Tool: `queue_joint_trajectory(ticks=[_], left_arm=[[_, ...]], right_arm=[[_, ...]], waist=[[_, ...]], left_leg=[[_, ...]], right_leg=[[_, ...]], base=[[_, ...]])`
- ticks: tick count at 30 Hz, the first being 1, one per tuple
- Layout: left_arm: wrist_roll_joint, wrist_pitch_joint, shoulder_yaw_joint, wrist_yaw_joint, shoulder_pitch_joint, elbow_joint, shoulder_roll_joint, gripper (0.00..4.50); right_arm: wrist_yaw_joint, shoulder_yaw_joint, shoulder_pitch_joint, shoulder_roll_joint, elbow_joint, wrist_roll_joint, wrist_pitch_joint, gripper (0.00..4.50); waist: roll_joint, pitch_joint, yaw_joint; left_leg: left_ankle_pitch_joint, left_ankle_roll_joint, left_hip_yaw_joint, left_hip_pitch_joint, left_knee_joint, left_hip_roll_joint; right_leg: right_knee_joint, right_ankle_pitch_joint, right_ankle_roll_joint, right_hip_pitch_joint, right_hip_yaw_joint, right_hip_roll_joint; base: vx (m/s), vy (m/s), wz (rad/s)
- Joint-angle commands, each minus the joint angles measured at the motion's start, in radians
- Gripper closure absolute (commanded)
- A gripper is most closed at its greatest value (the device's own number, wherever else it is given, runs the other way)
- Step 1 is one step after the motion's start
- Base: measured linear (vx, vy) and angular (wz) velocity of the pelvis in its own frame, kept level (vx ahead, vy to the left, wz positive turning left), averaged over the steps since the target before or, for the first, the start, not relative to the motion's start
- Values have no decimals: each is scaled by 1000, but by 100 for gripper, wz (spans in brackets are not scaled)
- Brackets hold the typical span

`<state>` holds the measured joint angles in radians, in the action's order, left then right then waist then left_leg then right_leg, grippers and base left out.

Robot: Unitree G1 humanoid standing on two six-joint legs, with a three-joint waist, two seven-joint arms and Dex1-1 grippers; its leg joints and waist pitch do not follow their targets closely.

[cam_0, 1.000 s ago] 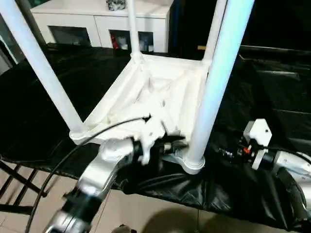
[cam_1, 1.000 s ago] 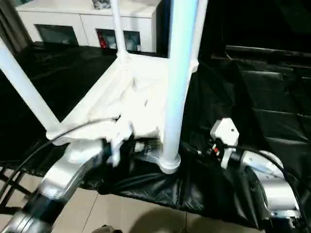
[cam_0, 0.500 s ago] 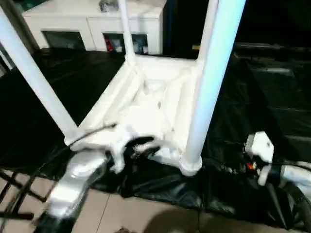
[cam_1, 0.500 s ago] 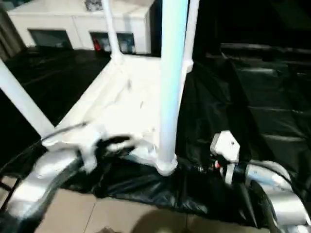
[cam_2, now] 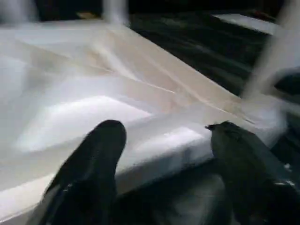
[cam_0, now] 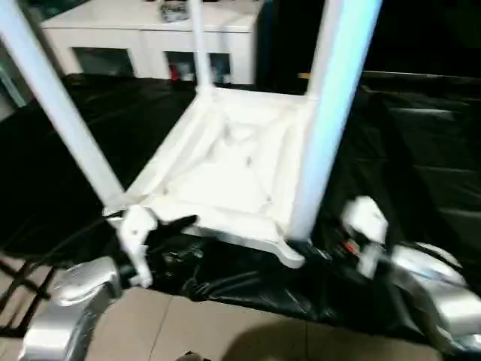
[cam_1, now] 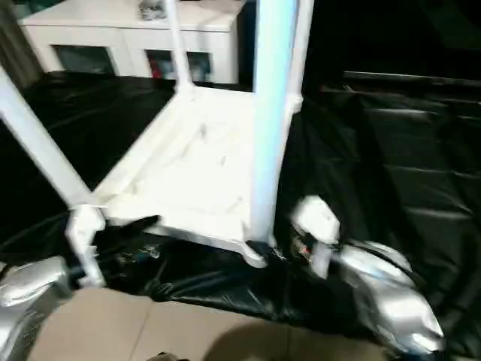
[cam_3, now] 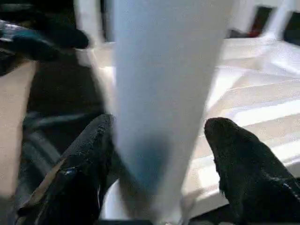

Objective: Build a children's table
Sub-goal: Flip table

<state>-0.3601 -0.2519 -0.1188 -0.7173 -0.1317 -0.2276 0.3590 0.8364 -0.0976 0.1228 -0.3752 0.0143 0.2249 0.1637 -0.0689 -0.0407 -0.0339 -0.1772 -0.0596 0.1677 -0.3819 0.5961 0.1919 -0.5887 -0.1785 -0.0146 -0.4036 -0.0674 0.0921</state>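
The children's table lies upside down, its white ribbed tabletop [cam_0: 225, 173] on a black-covered surface. Legs stand up from its corner sockets: front left [cam_0: 64, 113], front right [cam_0: 323, 128] and two at the back [cam_0: 199, 45] [cam_0: 325, 45]. My left gripper [cam_2: 166, 154] is open, just off the tabletop's near rim [cam_2: 154, 145] towards its front left corner, holding nothing. My right gripper [cam_3: 159, 126] is open, with one finger [cam_3: 84, 164] on each side of the front right leg [cam_3: 159, 93], low down and close to it.
A white cabinet [cam_0: 150, 30] stands behind the work surface. The black cover [cam_0: 421, 150] hangs over the near edge, with tiled floor [cam_0: 225, 331] below. A black folding frame [cam_0: 15, 301] shows at the lower left. My left arm's cable [cam_0: 75, 233] trails over the cover.
My left gripper opened and drew back leftward off the tabletop's front rim. My right gripper moved left until its fingers stood around the front right leg. The head camera shifted a little.
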Motion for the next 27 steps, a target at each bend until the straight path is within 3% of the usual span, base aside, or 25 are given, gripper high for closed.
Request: queue_joint_trajectory(ticks=[1,4,5,6,9,12,14,16,18,19,20,21,22,23,24,25,26,27], left_arm=[[-10,30,-56,62,-35,-51,-19,81],[-7,80,-84,119,-114,-114,-84,66],[2,98,-83,137,-130,-125,-103,61],[8,108,-82,148,-136,-129,-114,44],[14,111,-69,157,-143,-135,-123,25],[58,106,-45,205,-144,-135,-135,6],[105,102,-32,269,-138,-127,-158,6],[134,114,-24,310,-126,-116,-183,6],[148,121,-18,330,-120,-110,-195,6],[166,125,-8,349,-114,-100,-203,6],[201,141,6,380,-112,-68,-211,6],[220,159,9,395,-111,-49,-216,6],[229,170,9,404,-112,-41,-219,6],[232,169,8,416,-111,-39,-225,6],[232,169,8,418,-111,-39,-226,6],[243,165,14,435,-107,-45,-235,6],[255,163,25,442,-104,-49,-238,6],[258,163,29,445,-103,-50,-239,6]], right_arm=[[-68,25,25,-5,-37,-25,-3,117],[-137,87,48,-6,-90,-31,-9,117],[-142,102,48,-12,-93,-25,-6,117],[-143,109,47,-15,-93,-21,-4,117],[-146,116,42,-22,-92,-27,-11,117],[-146,119,12,-16,-46,-18,-5,117],[-170,117,-35,-2,26,-3,13,117],[-210,116,-100,21,98,12,49,117],[-236,114,-143,33,135,5,52,117],[-267,115,-189,52,173,0,58,117],[-324,119,-280,90,236,-12,58,117],[-354,122,-321,111,263,-19,58,117],[-368,123,-338,120,277,-24,60,117],[-390,131,-348,137,287,-20,75,117],[-394,132,-349,139,289,-19,77,117],[-437,137,-355,161,311,-26,97,117],[-456,128,-348,163,312,-54,77,117],[-462,124,-344,163,310,-65,68,117]], waist=[[2,33,0],[5,31,2],[13,31,3],[10,29,-3],[15,23,-3],[19,19,7],[19,20,5],[14,15,13],[12,10,21],[2,7,23],[-3,-2,32],[-12,-11,29],[-20,-17,25],[-23,-14,-62],[-22,-1,-78],[70,9,-25],[76,-17,-14],[48,2,-19]], left_leg=[[-546,-19,-24,19,-94,24],[-558,-15,-24,21,-97,26],[-563,-13,-23,21,-98,26],[-573,-12,-19,31,-95,25],[-599,-12,-17,41,-89,18],[-621,-17,-30,24,-99,20],[-601,-17,-27,29,-97,18],[-598,-14,-29,24,-102,17],[-640,-13,-34,28,-106,20],[-666,-17,-38,30,-111,23],[-731,-20,-46,29,-127,31],[-814,-24,-43,35,-153,42],[-864,-26,-39,13,-187,59],[-942,-39,-16,-103,-255,98],[-894,-23,20,-74,-244,88],[-630,-34,3,60,-83,21],[-189,17,-27,70,111,-47],[-78,35,-72,0,95,-51]], right_leg=[[109,-613,63,16,21,39],[112,-602,66,17,20,37],[117,-607,59,18,19,36],[123,-620,53,6,22,34],[138,-678,25,-2,15,30],[136,-697,-8,18,1,33],[143,-699,-16,16,4,35],[149,-706,-20,19,-2,33],[162,-702,-29,25,-21,28],[163,-691,-27,27,-28,26],[166,-658,-27,39,-45,17],[158,-610,-19,50,-65,0],[109,-558,-4,81,-71,-7],[-130,-302,32,168,-17,-1],[-117,-271,34,135,11,-1],[38,-774,-63,10,74,46],[188,-1241,-68,-80,111,111],[146,-1169,-41,15,140,138]], base=[[0,0,0],[0,0,0],[0,0,0],[0,0,0],[-17,1,2],[0,0,0],[0,0,0],[0,0,0],[0,0,0],[0,0,0],[0,0,0],[-66,20,-6],[-56,6,1],[-71,-43,13],[27,-119,10],[27,-119,10],[36,-91,-13],[19,3,-21]])
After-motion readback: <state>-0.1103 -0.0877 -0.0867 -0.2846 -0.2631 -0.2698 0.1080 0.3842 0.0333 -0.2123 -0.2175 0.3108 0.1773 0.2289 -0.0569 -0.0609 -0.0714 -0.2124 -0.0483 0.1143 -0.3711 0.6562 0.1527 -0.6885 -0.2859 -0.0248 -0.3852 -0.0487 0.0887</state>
